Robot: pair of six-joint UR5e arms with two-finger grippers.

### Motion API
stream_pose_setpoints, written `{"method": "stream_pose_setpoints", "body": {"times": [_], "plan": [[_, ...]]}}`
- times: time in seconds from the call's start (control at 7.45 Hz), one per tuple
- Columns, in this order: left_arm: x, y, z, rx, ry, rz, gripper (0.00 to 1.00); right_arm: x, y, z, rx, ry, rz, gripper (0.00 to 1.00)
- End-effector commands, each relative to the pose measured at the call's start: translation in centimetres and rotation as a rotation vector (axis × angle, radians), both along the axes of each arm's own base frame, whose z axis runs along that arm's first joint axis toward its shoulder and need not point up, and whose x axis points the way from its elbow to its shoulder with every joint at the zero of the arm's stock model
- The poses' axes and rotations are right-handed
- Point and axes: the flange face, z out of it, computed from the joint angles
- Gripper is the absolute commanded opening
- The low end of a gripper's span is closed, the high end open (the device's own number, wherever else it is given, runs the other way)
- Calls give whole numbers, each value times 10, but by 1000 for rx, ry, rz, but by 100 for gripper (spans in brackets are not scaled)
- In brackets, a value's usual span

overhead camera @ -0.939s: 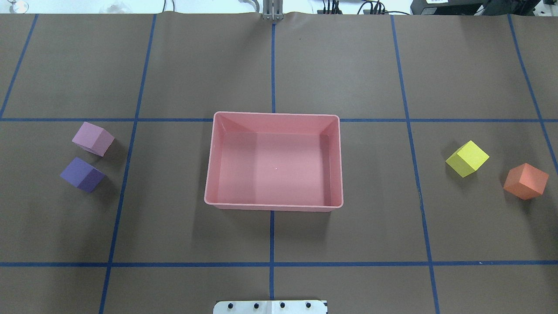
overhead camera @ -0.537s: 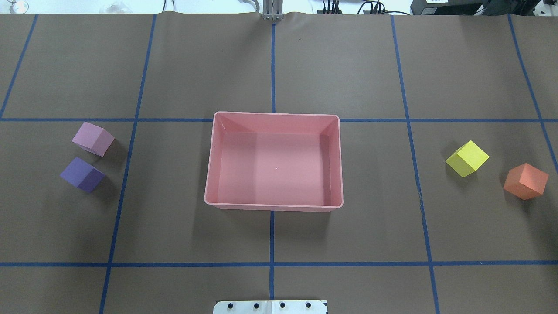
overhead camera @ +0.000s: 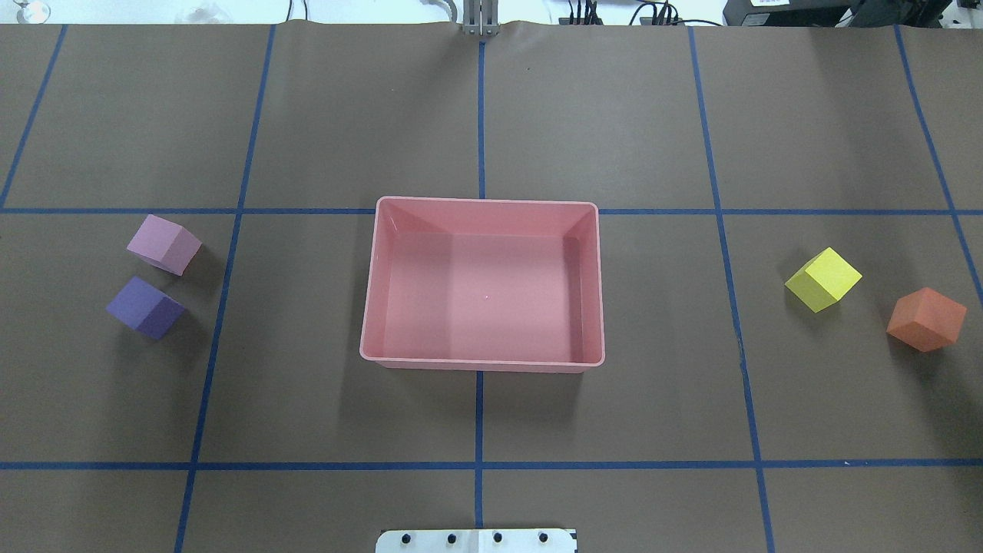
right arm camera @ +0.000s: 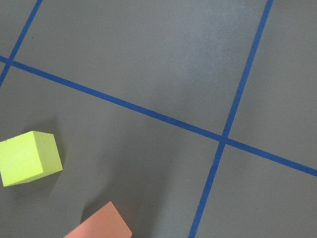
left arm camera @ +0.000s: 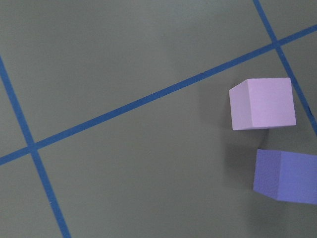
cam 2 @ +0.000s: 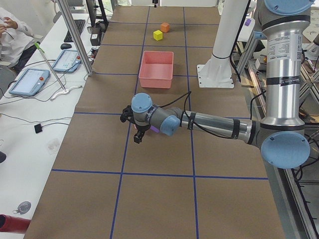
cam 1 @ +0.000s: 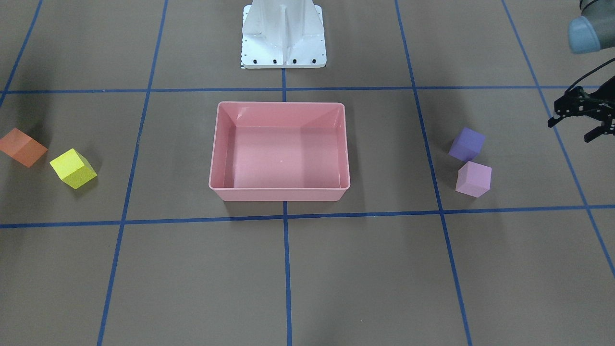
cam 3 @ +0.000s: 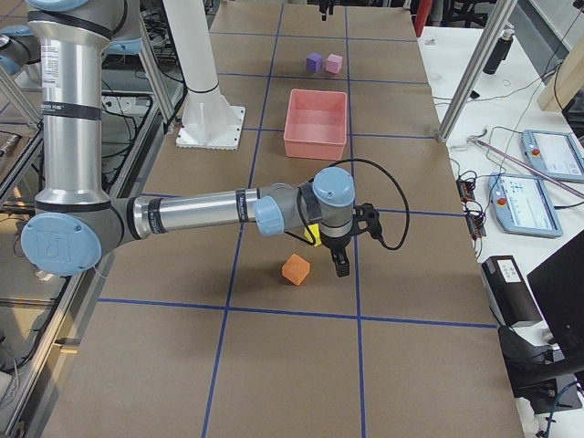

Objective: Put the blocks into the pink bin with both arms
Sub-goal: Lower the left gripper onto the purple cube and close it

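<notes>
The pink bin (overhead camera: 484, 299) sits empty at the table's middle, also in the front view (cam 1: 281, 158). The light pink cube (overhead camera: 163, 243) and the purple cube (overhead camera: 144, 307) lie close together on the robot's left; both show in the left wrist view, pink (left arm camera: 262, 103) and purple (left arm camera: 287, 176). The yellow cube (overhead camera: 823, 279) and the orange cube (overhead camera: 926, 319) lie on its right, yellow (right arm camera: 29, 157) and orange (right arm camera: 99, 225) in the right wrist view. My left gripper (cam 1: 570, 130) hovers open, outboard of the purple cube. My right gripper (cam 3: 358, 246) hovers by the orange cube (cam 3: 295, 269); it is open.
The white base pedestal (cam 1: 283, 33) stands at the robot's side of the table behind the bin. Blue tape lines grid the brown table cover. In the left side view a metal post (cam 2: 75, 35) and a side desk with tablets (cam 2: 30, 82) flank the table.
</notes>
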Motion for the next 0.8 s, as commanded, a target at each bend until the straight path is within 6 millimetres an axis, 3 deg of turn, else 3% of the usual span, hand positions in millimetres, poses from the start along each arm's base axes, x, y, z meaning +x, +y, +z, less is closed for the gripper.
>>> {"method": "stream_pose_setpoints", "body": {"times": [0.0, 0.27, 0.67], "plan": [[59, 10, -16, -7, 17, -48, 100, -43, -9, -20, -32, 42, 30, 100], [113, 23, -28, -13, 10, -86, 100, -49, -11, -27, -24, 38, 25, 100], [162, 43, -27, 15, -42, -62, 100, -49, -11, -27, -22, 38, 25, 100]]}}
